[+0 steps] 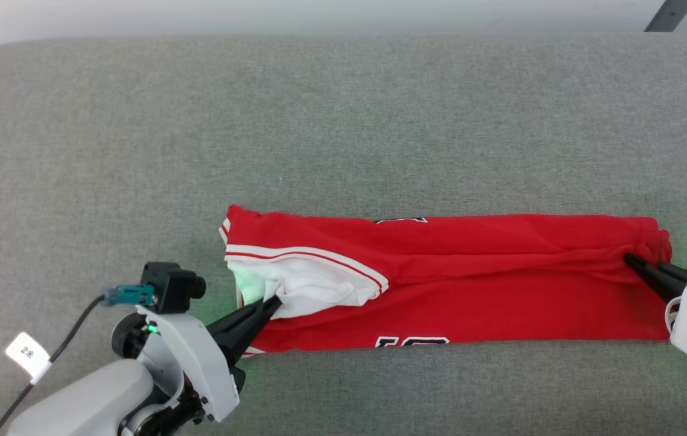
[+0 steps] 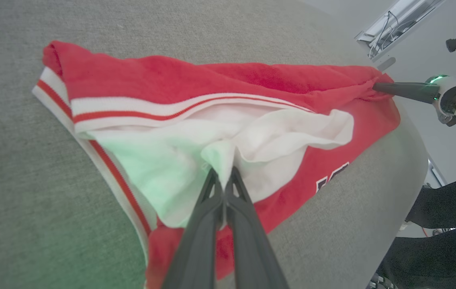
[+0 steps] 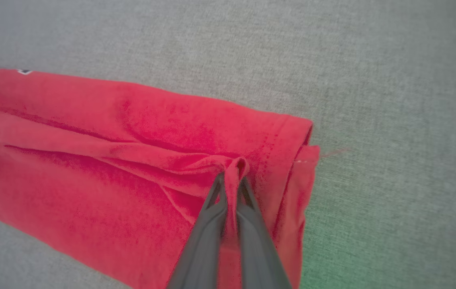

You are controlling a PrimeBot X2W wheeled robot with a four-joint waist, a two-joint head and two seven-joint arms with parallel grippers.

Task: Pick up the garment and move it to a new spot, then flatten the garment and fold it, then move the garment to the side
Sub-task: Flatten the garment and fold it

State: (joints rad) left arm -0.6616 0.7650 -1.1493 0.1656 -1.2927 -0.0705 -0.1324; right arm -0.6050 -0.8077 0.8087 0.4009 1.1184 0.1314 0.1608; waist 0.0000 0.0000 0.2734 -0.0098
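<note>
- Left gripper (image 1: 273, 301): two long, dark, tapered fingers on a pale grey wrist, lower left. Jaws pressed together on a pinch of the white sleeve panel (image 1: 319, 287).
- Tag (image 1: 27, 354): small white label on a black cable beside the left arm.
- Lettering (image 1: 413, 342): black with a white outline, partly showing at the near fold edge.
- Garment (image 1: 470, 284): red jersey of thin matte knit, folded into a long narrow band. It lies across the near middle of the surface, creased lengthwise.
- Sleeve panel: soft, crumpled, tinted green by the gripper's light.
- Striped trim (image 1: 307, 254): white-red-white band curving across the left end.
- Right gripper (image 1: 629, 259): dark fingers on a white housing, far right. Jaws clamped on a puckered ridge of red cloth near the hemmed end.
- Surface (image 1: 343, 121): grey woven fabric with a rounded far corner.
</note>
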